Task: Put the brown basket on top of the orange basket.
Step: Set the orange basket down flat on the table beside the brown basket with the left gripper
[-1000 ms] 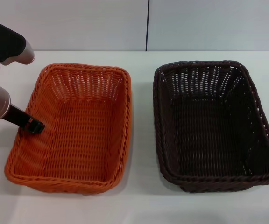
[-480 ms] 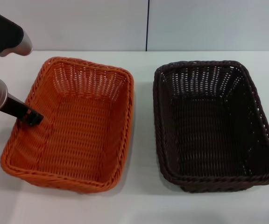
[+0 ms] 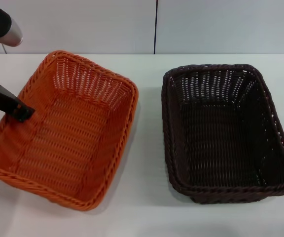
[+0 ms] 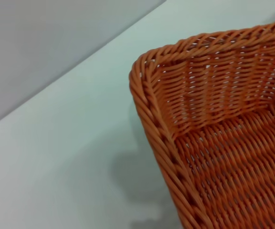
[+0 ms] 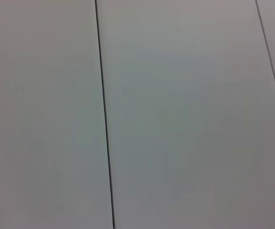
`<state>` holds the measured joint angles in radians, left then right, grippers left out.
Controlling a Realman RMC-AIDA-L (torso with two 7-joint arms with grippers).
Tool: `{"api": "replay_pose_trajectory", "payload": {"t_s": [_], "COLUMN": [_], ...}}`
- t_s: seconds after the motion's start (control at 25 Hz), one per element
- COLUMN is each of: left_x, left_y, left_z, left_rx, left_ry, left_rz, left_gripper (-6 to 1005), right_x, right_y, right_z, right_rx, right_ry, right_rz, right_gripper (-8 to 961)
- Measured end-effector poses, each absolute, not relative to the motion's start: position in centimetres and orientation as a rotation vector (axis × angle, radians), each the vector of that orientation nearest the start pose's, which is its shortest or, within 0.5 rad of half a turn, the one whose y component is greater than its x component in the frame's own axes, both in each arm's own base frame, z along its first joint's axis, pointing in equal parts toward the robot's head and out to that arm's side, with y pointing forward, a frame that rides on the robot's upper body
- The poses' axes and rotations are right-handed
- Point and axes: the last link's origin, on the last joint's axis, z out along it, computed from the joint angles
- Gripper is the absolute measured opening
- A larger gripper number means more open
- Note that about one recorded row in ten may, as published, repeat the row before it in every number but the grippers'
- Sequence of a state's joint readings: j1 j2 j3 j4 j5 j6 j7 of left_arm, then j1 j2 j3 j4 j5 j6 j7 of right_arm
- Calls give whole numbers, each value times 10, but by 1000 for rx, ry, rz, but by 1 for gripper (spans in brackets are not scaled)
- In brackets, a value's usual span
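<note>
Orange wicker, the orange basket [image 3: 65, 133] sits skewed at table left, long axis running near-left to far-right; our left gripper [image 3: 22, 113] clamps its left rim. The brown basket [image 3: 226, 131] lies square, right.

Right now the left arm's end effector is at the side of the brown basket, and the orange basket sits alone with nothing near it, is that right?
Not quite: the baskets are swapped. In the head view the left end effector is at the side wall of the orange basket, and the brown basket sits alone on the table.
</note>
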<state>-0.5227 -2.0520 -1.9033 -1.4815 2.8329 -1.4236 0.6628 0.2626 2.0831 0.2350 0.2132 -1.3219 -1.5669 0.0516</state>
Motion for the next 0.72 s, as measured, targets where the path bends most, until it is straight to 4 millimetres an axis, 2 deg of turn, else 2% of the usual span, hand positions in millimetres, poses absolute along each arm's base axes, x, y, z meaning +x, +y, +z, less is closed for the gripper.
{"api": "replay_pose_trajectory", "payload": {"t_s": [0.36,0.44,0.6,0.64,0.72], "left_x": [-213,-203,-199,-195,-193], "left_y": [380,382,385,390,391], "left_z": [86,89,93,103,107], "left_rx": [-2262,-2316,-2323,-2330,-2341], "left_ry": [-683,-536,-496,-446,-419], "left_rz": [515,558,561,543,537], "left_gripper": [219,209,191,189,186], "right_x": [371,371,371,372,372], "right_y": [241,241,242,242,242], "right_z": [31,31,31,31,31], "right_rx": [-1093,-1092,-1094,-1093,-1092], "right_ry": [523,523,526,528,528], "right_rz": [707,707,706,705,705], "right_gripper": [813,813,813,813,813]}}
